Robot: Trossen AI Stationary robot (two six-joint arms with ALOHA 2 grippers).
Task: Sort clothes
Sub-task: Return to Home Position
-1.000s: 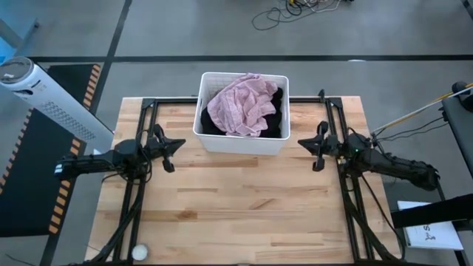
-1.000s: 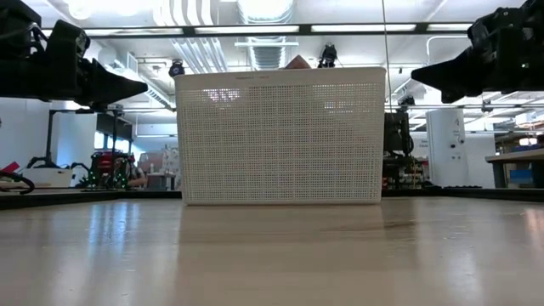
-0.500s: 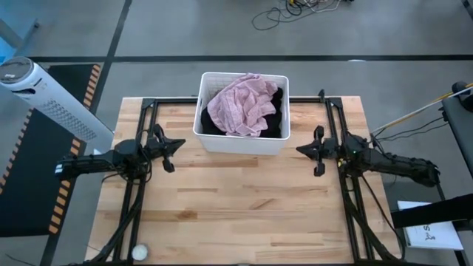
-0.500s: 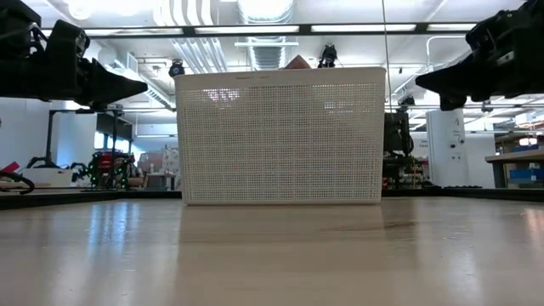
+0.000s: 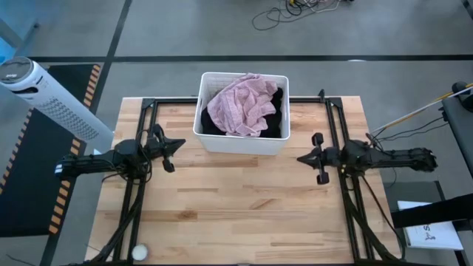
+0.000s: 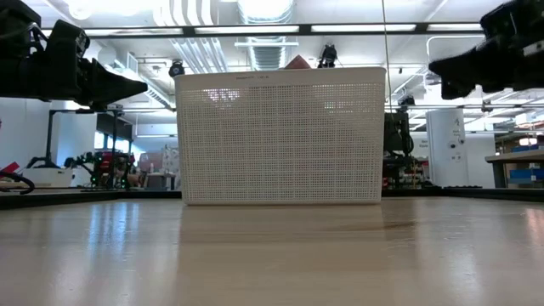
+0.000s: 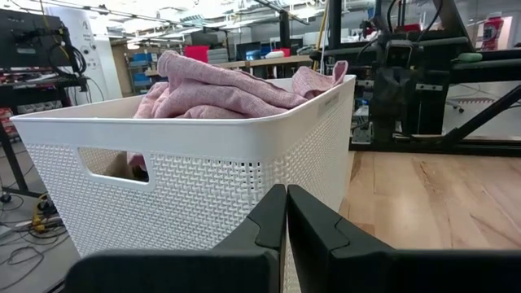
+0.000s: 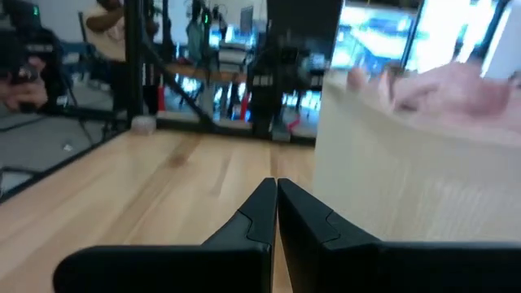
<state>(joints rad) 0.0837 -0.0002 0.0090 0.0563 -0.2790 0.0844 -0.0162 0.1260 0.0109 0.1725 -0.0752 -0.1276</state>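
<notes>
A pale pink garment (image 5: 239, 105) lies on top of dark clothes (image 5: 275, 122) in the white plastic basket (image 5: 241, 143) at the table's far middle; it also shows in the left wrist view (image 7: 220, 85). My left gripper (image 5: 179, 143) hovers shut and empty left of the basket, above the table. My right gripper (image 5: 301, 158) hovers shut and empty right of the basket's near corner. The other garments are partly hidden under the pink one.
Black frame rails (image 5: 145, 111) run along both sides of the wooden table (image 5: 236, 214). A small white ball (image 5: 139, 253) lies at the near left corner. A white cylinder (image 5: 44, 96) stands off the table's left. Bare wood lies near of the basket.
My right gripper has drawn back toward the table's near edge, and its arm has swung to lie more level across the table. It stays shut. My left gripper has kept still.
</notes>
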